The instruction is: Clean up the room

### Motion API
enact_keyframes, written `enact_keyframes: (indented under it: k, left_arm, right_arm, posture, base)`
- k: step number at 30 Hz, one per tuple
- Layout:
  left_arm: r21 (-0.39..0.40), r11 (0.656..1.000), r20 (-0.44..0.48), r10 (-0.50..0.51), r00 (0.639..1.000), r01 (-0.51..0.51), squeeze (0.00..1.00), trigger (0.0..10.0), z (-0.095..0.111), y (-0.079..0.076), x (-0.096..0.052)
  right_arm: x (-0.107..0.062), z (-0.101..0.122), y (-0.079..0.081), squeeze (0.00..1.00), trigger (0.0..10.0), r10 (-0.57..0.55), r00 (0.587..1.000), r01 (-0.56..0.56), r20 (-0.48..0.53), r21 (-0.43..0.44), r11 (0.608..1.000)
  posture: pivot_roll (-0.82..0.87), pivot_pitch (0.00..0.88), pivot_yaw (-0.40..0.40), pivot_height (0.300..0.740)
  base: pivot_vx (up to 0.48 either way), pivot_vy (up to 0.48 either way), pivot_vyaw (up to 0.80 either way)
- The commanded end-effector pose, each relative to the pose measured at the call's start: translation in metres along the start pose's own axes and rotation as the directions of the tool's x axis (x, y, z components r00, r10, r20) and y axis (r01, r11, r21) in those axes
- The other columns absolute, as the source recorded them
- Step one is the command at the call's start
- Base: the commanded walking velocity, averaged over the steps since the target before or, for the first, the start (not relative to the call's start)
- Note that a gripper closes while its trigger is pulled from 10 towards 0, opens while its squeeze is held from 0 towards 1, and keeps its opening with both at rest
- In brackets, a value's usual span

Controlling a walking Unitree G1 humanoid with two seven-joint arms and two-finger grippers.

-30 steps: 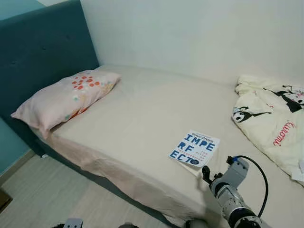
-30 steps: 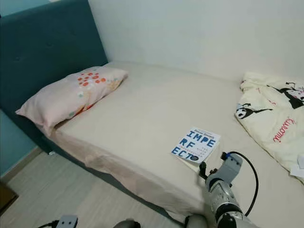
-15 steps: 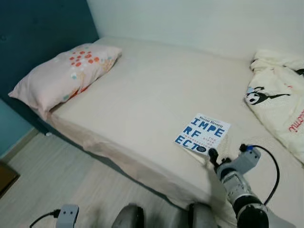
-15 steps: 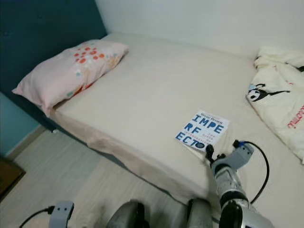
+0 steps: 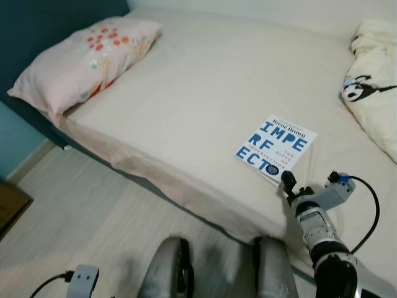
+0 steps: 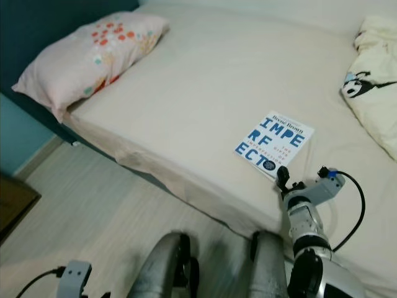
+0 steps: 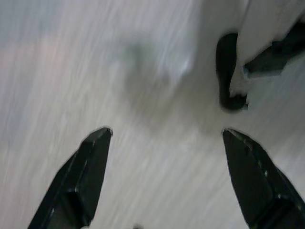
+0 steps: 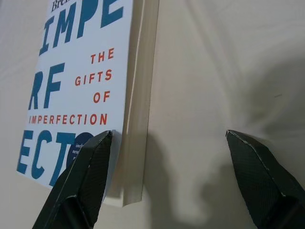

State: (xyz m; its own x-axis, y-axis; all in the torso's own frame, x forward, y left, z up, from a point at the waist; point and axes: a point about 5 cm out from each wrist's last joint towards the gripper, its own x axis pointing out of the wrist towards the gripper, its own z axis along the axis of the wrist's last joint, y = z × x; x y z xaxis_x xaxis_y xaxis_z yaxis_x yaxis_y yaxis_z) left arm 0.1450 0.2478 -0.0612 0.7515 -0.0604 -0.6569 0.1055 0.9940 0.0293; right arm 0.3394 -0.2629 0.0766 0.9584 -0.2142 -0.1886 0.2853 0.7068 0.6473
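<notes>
Your right end effector (image 8: 167,181) is spread wide, hovering low over the bed (image 5: 186,93) at the near right corner of the book (image 5: 276,148), with one finger over the cover's edge and the other out over bare sheet on the right. The book lies flat near the bed's front edge, right of centre, its white-and-blue cover facing up (the title reads "The Gifts of Imperfection"). You look to be at the approach step of picking it up. Next you will likely need to slide forward so the fingers straddle the open page edge, then close on it; a flat book on soft bedding may need one finger worked under it. Your left end effector (image 7: 164,181) hangs idle over the floor, fingers wide apart.
</notes>
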Motion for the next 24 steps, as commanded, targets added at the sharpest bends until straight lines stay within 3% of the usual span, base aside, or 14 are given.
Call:
enact_keyframes:
  k: [1, 6, 9, 12, 16, 24]
  left_arm:
    - [0.009, 1.000, -0.046, 0.016, 0.999, -0.016, 0.00, 10.0, -0.013, 0.011, -0.013]
    - [0.011, 1.000, -0.031, 0.016, 0.999, -0.015, 0.00, 10.0, -0.010, 0.013, -0.018]
    - [0.016, 1.000, -0.018, 0.012, 1.000, -0.012, 0.00, 10.0, -0.008, 0.012, -0.023]
    - [0.016, 1.000, -0.014, 0.010, 1.000, -0.010, 0.00, 10.0, -0.007, 0.012, -0.024]
    - [0.018, 1.000, -0.011, 0.005, 1.000, -0.004, 0.00, 10.0, -0.007, 0.010, -0.029]
    - [0.016, 1.000, -0.032, 0.009, 0.999, -0.009, 0.00, 10.0, -0.011, 0.009, -0.037]
  right_arm:
    - [-0.005, -0.013, -0.007, 0.00, 10.0, -0.023, 0.999, 0.024, -0.046, 0.016, 1.000]
    - [0.000, -0.009, 0.004, 0.00, 10.0, 0.029, 0.999, -0.028, -0.037, 0.014, 0.999]
    - [0.005, -0.004, 0.019, 0.00, 10.0, 0.110, 0.994, -0.109, -0.018, 0.057, 0.992]
    - [0.006, -0.003, 0.024, 0.00, 10.0, 0.128, 0.992, -0.127, -0.006, 0.084, 0.988]
    - [0.011, -0.012, 0.045, 0.00, 10.0, 0.170, 0.984, -0.163, -0.049, 0.119, 0.979]
    - [0.010, -0.027, 0.057, 0.00, 10.0, 0.198, 0.975, -0.179, -0.106, 0.161, 0.971]
  posture:
    - [0.22, 0.457, 0.156, 0.607]
    - [0.23, 0.474, 0.159, 0.607]
    - [0.24, 0.485, 0.161, 0.607]
    - [0.24, 0.491, 0.160, 0.607]
    - [0.24, 0.498, 0.159, 0.607]
    - [0.24, 0.500, 0.156, 0.607]
  base:
    - [0.000, 0.000, 0.00]
    - [0.000, 0.000, 0.00]
    - [0.000, 0.000, 0.00]
    - [0.000, 0.000, 0.00]
    - [0.000, 0.000, 0.00]
    - [0.000, 0.000, 0.00]
